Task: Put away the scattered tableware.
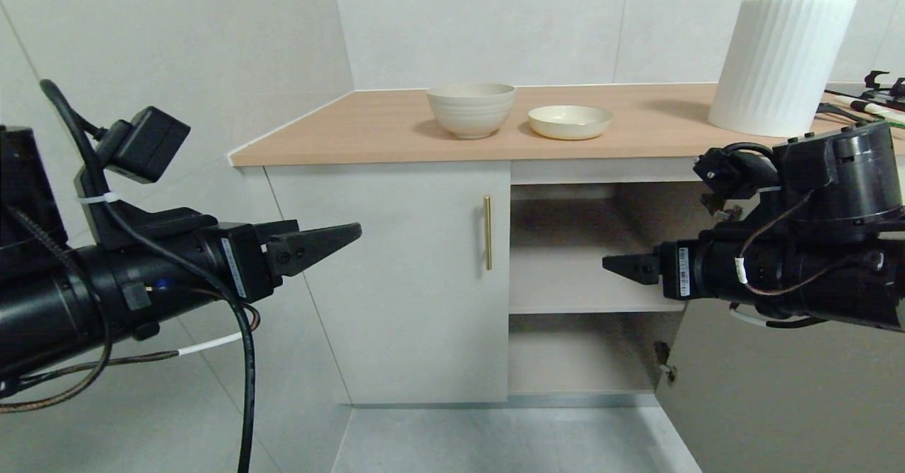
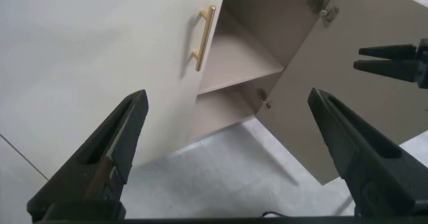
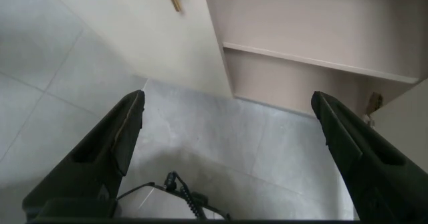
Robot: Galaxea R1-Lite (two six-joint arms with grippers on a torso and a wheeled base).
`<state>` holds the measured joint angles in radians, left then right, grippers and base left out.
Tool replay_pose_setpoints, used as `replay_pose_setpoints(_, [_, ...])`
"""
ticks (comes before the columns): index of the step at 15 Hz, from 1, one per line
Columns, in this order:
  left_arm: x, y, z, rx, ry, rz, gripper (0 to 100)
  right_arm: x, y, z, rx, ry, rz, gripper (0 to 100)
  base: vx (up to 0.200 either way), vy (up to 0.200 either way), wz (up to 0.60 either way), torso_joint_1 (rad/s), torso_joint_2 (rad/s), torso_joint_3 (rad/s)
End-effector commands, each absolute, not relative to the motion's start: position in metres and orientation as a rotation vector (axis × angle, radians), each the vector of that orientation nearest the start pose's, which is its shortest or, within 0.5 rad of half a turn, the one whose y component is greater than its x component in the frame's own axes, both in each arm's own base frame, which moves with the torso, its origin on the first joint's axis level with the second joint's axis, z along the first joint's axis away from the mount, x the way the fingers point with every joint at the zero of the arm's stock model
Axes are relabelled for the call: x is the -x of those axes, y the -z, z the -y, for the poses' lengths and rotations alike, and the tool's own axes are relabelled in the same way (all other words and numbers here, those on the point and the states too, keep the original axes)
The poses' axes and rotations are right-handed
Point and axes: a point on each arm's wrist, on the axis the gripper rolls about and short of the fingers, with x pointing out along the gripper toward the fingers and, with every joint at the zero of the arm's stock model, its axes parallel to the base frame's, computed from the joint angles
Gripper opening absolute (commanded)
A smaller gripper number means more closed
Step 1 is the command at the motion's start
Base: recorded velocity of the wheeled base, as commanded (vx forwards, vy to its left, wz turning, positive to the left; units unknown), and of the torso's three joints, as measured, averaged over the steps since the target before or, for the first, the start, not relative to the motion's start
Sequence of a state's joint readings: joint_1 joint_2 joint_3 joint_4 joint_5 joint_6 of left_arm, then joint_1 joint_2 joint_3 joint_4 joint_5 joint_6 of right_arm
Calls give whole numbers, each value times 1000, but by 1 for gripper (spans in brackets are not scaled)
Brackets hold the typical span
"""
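A deep cream bowl and a shallow cream dish stand side by side on the wooden countertop. My left gripper hangs open and empty in front of the closed cabinet door, well below the counter. Off to the other side my right gripper is open and empty too, level with the open cabinet compartment. Its fingertips also appear in the left wrist view. Neither gripper touches any tableware.
The left cabinet door has a gold handle; the right door stands swung open, with a shelf inside. A tall white ribbed cylinder and some utensils stand on the counter's right. Grey tiled floor lies below.
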<state>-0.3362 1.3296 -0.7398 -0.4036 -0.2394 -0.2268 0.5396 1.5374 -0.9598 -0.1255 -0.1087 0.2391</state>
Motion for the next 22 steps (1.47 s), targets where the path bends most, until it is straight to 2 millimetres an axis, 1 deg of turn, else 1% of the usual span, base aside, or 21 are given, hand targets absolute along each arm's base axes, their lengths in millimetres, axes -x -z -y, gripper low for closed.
replay_pose_setpoints(1, [-201,-239,76,211,550,-246,100,-226,-231,-133,-96,-375,-452,100,0,0,0,0,0,0])
replay_pose_setpoints(5, [-200,-241,76,210,551,-239,100,-210,-243,-125,-96,-392,-453,100,0,0,0,0,0,0])
replay_pose_setpoints(6, [-200,-241,76,211,551,-238,100,-208,-243,-125,-96,-393,-452,100,200,0,0,7,2,7])
replay_pose_setpoints(15, [-200,-242,76,214,554,-231,100,-206,-245,-123,-95,-392,-458,100,0,0,0,0,0,0])
replay_pose_setpoints(22, [-200,-243,75,212,552,-231,100,-205,-245,-123,-96,-395,-457,100,200,0,0,-2,-2,2])
